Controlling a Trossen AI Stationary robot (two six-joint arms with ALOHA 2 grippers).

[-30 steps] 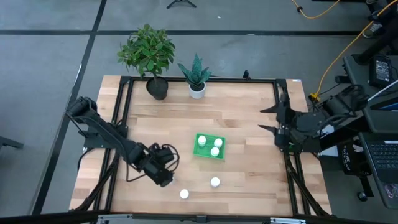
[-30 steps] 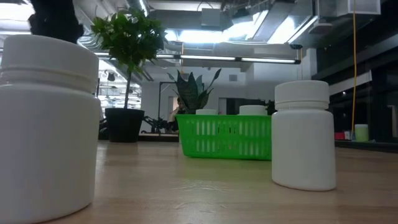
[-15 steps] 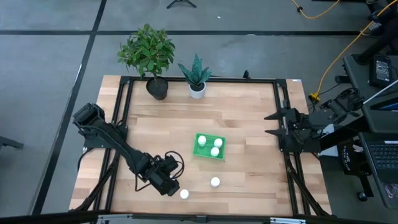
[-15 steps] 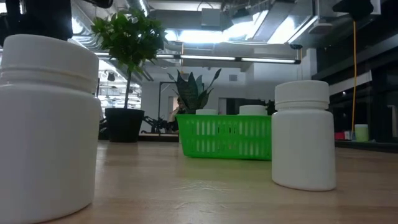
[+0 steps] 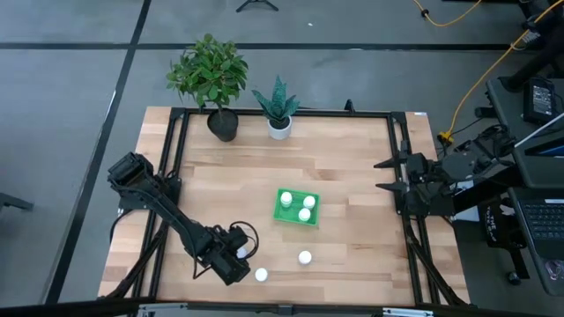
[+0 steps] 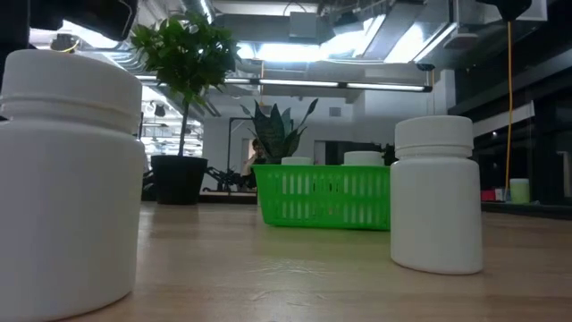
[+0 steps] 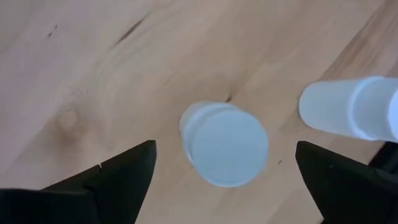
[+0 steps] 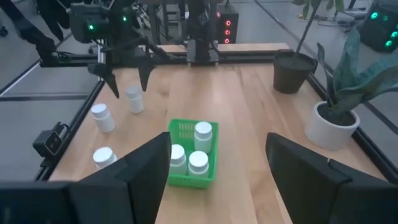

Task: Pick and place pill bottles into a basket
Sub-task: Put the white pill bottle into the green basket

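Left gripper (image 5: pixel 244 264) is low over the front of the tabletop (image 5: pixel 352 158), front-left of the basket (image 5: pixel 296 208); fingers (image 7: pixel 118 177) spread wide apart, holding nothing. Left wrist view: an upright bottle (image 7: pixel 225 144) stands between the two fingers, gap on both sides, no contact.

High view: that first bottle (image 5: pixel 261 275) stands mostly hidden under the left gripper, front-left of the basket. Second bottle (image 5: pixel 304 258) stands upright just in front of the basket, apart from it. The right wrist view shows one more loose bottle in this group; in the high view it stands just beside the left gripper.

Basket sits mid-tabletop with three bottles (image 5: pixel 305 214) upright inside.

Behind the basket, at the tabletop's far edge: leafy plant in a black pot (image 5: pixel 222 123), then spiky plant in a white pot (image 5: pixel 279 126).

Right gripper (image 5: pixel 388 174) is parked at the tabletop's right edge, well right of the basket; fingers wide apart, empty.
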